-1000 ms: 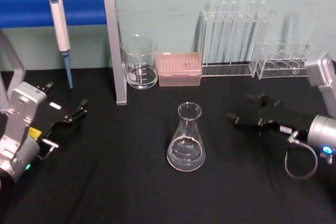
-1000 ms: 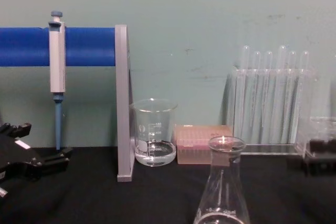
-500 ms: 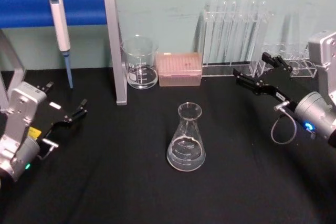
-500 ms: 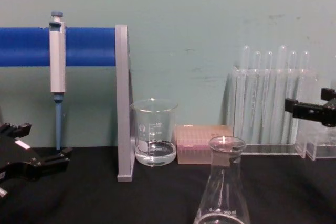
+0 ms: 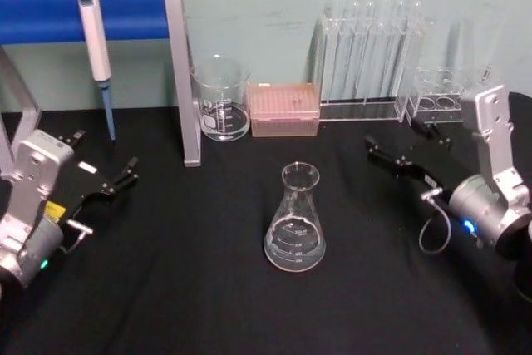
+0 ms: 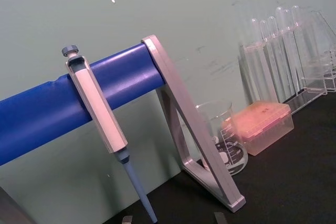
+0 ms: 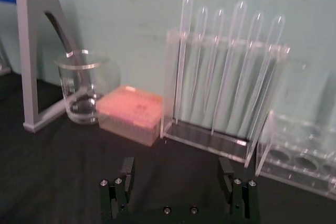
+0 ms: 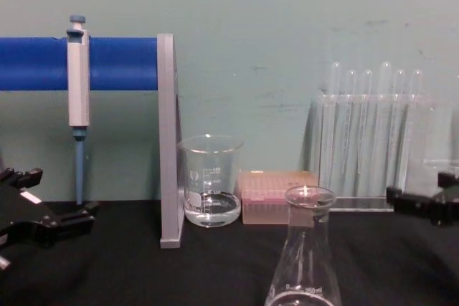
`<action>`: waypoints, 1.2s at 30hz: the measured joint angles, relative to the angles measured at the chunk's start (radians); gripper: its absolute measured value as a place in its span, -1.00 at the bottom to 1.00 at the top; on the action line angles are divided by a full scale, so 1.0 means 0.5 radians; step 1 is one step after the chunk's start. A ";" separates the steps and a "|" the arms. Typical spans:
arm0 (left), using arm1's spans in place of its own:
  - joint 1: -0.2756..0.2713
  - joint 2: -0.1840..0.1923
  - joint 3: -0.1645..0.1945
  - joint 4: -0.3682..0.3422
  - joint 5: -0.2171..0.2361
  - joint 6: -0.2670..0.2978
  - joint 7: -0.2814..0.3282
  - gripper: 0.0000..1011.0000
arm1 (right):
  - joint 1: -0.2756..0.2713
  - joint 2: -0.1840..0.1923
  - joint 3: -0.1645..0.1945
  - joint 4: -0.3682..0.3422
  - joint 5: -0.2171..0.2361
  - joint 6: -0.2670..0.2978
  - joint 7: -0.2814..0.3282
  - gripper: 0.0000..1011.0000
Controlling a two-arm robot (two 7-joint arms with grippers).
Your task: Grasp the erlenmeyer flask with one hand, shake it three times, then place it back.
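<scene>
The erlenmeyer flask (image 5: 294, 222) is clear glass and stands upright on the black table, near the middle; its neck rises at the lower edge of the chest view (image 8: 305, 256). My right gripper (image 5: 397, 140) hovers open to the flask's right and farther back, apart from it, with its fingers pointing toward the back racks. In the right wrist view (image 7: 176, 171) its two fingers (image 7: 126, 170) stand wide apart with nothing between them. At the table's left side my left gripper (image 5: 104, 155) is parked and open, far from the flask, and it also appears in the chest view (image 8: 61, 195).
Along the back wall stand a glass beaker (image 5: 221, 99), a pink tip box (image 5: 285, 109), a test tube rack (image 5: 370, 56) and a low clear rack (image 5: 445, 93). A pipette (image 5: 95, 31) hangs on the blue stand (image 5: 133, 12), whose grey leg reaches the table.
The right gripper, which had swung up from beside the flask toward the back racks, has now come lower and slightly nearer. Flask and left arm have not moved.
</scene>
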 joint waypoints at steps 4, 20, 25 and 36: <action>0.000 0.000 0.000 0.000 0.000 0.000 0.000 0.98 | -0.004 -0.032 -0.006 0.060 -0.029 0.016 0.007 0.98; 0.000 0.000 0.000 0.000 0.000 0.000 0.000 0.98 | -0.027 -0.067 0.031 0.083 -0.073 0.044 0.019 0.98; 0.000 0.000 0.000 0.000 0.000 0.000 0.000 0.98 | -0.025 -0.066 0.028 0.085 -0.073 0.043 0.020 0.98; 0.000 0.000 0.000 0.000 0.000 0.000 0.000 0.98 | -0.023 -0.065 0.024 0.087 -0.072 0.042 0.022 0.98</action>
